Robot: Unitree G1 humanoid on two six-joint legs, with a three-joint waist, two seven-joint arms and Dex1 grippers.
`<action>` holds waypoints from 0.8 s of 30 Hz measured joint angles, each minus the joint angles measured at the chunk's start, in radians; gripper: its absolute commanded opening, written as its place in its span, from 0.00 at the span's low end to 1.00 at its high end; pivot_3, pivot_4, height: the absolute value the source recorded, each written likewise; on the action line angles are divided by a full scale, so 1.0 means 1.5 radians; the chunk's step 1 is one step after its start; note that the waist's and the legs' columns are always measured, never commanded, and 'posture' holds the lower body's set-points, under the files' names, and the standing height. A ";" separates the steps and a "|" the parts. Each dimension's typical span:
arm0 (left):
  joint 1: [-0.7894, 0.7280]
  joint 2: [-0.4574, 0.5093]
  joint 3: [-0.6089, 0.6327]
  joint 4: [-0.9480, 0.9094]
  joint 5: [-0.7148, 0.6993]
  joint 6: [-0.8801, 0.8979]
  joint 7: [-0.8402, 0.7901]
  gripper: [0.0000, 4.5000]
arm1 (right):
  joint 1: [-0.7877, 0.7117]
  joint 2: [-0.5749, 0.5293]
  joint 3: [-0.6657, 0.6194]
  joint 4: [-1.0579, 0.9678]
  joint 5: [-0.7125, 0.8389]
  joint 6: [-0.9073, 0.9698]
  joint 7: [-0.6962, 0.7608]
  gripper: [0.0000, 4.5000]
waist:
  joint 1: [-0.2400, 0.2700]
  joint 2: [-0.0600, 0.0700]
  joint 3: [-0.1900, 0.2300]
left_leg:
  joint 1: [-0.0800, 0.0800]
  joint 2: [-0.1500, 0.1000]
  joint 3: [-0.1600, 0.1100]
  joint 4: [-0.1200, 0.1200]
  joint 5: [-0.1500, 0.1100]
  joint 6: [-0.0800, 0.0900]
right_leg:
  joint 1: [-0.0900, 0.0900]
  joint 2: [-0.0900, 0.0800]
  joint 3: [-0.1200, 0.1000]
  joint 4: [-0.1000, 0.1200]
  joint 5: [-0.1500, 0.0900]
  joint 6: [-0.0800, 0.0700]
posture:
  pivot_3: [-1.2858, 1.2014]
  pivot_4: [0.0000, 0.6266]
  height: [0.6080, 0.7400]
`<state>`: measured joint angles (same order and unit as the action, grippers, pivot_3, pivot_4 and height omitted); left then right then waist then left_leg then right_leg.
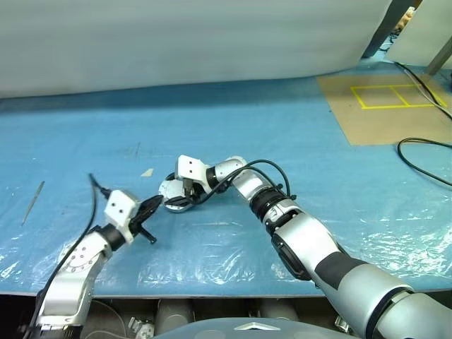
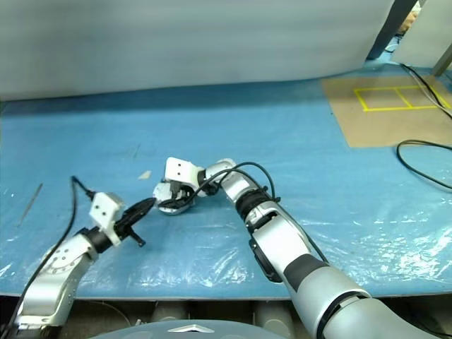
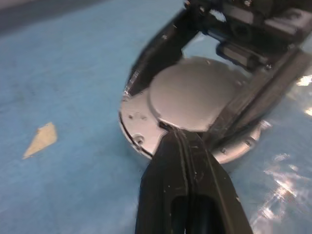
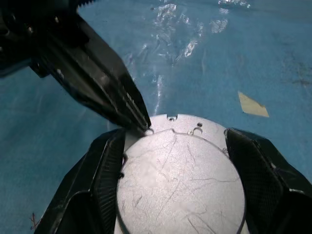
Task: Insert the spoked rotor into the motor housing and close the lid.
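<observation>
Housing (image 4: 180, 180) sits on the blue sheet (image 1: 296, 141) near the middle of the table, round and silver, its top covered by a flat scratched lid (image 3: 192, 100) with a stepped edge and small screw holes along the rim. No rotor or windings to be seen; the lid covers the top. Right gripper (image 4: 180, 192) reaches in from the robot's right and points to its left, its two black fingers (image 4: 105, 175) spread wide, one on each side of the housing and pressed against its rim, so it is clamped on the housing. Left gripper (image 3: 171, 132) comes in low from the robot's left, fingers pressed together into a single black point, tip touching the lid's edge where the step meets the rim. A small tan scrap (image 4: 253, 106) lies on the sheet near the housing, apart from it. A thin pale sliver (image 1: 32, 202) lies far out on the robot's left. Brown board (image 1: 385, 106) with yellow tape squares and a black cable (image 1: 424, 166) lie at far right.
</observation>
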<state>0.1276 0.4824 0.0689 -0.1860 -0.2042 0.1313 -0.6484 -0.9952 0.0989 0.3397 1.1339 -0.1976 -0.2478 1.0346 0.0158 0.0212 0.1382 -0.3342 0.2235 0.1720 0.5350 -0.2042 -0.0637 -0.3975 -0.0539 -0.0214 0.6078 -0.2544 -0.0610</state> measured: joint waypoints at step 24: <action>-0.101 0.019 -0.048 0.050 0.020 0.037 -0.019 0.00 | 0.075 -0.062 -0.101 -0.115 0.133 0.089 0.127 0.99 | 0.020 0.001 -0.003 | -0.010 -0.002 0.000 0.004 0.003 0.005 | -0.006 -0.002 -0.003 0.001 0.000 0.001 | 0.52 0.24 1.00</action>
<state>-0.0238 0.5115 -0.0023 -0.1116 -0.1734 0.1860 -0.6768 -0.8834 0.0066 0.1881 0.9618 0.0022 -0.1137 1.2249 0.0458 0.0233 0.1339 -0.3493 0.2211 0.1718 0.5404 -0.1993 -0.0558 -0.4059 -0.0573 -0.0260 0.6086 -0.2549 -0.0597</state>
